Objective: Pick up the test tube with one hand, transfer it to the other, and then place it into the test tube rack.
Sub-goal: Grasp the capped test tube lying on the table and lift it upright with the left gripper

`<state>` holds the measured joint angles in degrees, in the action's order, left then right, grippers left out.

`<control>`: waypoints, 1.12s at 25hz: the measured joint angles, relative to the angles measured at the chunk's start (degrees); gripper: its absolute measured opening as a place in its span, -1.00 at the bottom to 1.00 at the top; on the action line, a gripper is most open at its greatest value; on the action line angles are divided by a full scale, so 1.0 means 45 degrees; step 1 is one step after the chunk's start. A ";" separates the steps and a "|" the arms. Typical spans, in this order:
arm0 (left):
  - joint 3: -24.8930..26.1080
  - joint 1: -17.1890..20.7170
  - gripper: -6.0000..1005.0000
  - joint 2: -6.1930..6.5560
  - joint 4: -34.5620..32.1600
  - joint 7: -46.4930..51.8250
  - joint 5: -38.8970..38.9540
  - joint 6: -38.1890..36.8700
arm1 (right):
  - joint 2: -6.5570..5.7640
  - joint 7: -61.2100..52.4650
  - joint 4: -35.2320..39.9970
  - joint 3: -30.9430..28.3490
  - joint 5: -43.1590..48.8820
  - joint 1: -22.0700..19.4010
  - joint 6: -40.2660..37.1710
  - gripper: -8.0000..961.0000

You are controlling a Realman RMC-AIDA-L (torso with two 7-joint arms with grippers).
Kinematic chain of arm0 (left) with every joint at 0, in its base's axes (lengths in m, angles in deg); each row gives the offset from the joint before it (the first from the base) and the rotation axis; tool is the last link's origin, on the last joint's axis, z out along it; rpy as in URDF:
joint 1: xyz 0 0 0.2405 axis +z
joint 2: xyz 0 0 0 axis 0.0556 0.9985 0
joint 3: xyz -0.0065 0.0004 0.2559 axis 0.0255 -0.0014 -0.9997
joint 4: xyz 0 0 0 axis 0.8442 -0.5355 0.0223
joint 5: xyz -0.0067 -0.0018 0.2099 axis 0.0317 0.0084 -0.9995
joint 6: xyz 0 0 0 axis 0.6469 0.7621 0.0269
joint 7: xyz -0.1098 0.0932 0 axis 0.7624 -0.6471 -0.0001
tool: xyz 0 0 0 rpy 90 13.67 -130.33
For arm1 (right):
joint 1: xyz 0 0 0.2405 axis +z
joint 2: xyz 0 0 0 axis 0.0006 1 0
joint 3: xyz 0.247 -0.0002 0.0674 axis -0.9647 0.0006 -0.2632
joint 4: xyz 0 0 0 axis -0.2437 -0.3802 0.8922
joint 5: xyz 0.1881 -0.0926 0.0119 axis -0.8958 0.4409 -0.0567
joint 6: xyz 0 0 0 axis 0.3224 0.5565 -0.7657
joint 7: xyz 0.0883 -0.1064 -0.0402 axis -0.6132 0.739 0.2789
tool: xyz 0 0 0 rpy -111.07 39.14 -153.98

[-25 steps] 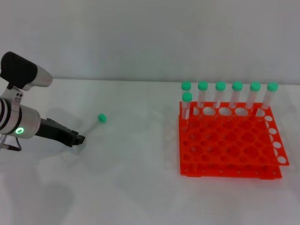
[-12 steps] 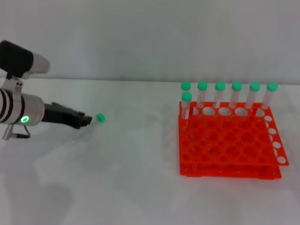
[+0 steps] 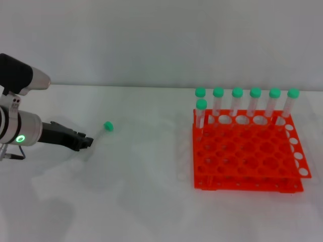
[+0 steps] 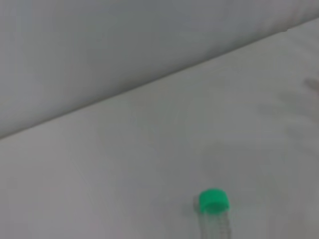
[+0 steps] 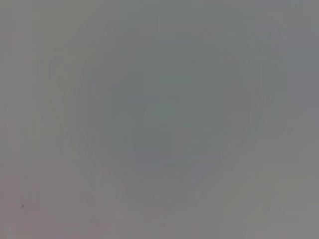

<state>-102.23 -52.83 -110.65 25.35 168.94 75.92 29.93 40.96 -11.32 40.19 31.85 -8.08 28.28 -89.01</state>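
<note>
The test tube (image 3: 102,130) lies on the white table at the left, its green cap (image 3: 108,126) pointing away from me. My left gripper (image 3: 87,142), black on a silver wrist with a green light, hovers low at the tube's clear bottom end, and whether it touches the tube is unclear. The left wrist view shows the tube's cap (image 4: 213,200) with the clear body running out of the picture. The orange-red test tube rack (image 3: 247,186) stands at the right. My right gripper is out of view, and the right wrist view is only a plain grey blur.
Several green-capped tubes (image 3: 255,103) stand along the rack's back row, with one more (image 3: 201,115) just in front at its left corner. Bare white table lies between the lying tube and the rack. A grey wall rises behind the table.
My left gripper rose from the tube's bottom end towards the cap, then dropped back down and left. The green cap has stayed in the same spot.
</note>
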 joint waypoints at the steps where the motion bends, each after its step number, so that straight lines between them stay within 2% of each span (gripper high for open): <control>1: -0.0001 0.0000 -0.55 0.0000 -0.0005 0.0064 -0.0120 0.0015 | 0.0006 0.0000 0.0001 0.0000 0.0011 0.0010 -0.0002 0.81; 22: 0.0000 -0.0039 -0.61 -0.0038 -0.0050 0.0513 -0.0625 0.0146 | 0.0011 -0.0001 0.0015 0.0000 0.0014 0.0011 -0.0006 0.81; 25: 0.0000 -0.0016 -0.61 -0.0121 0.0090 0.0316 0.0076 0.0307 | -0.0002 -0.0001 0.0005 -0.0001 0.0013 0.0006 -0.0006 0.81; 28: 0.0004 0.0253 -0.61 -0.0180 0.0192 -0.0773 0.2146 0.0353 | -0.0010 0.0000 -0.0008 -0.0001 0.0014 -0.0004 -0.0006 0.81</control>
<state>-102.21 -51.69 -111.46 26.22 165.46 85.58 31.52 40.91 -11.32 40.16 31.85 -8.02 28.26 -89.03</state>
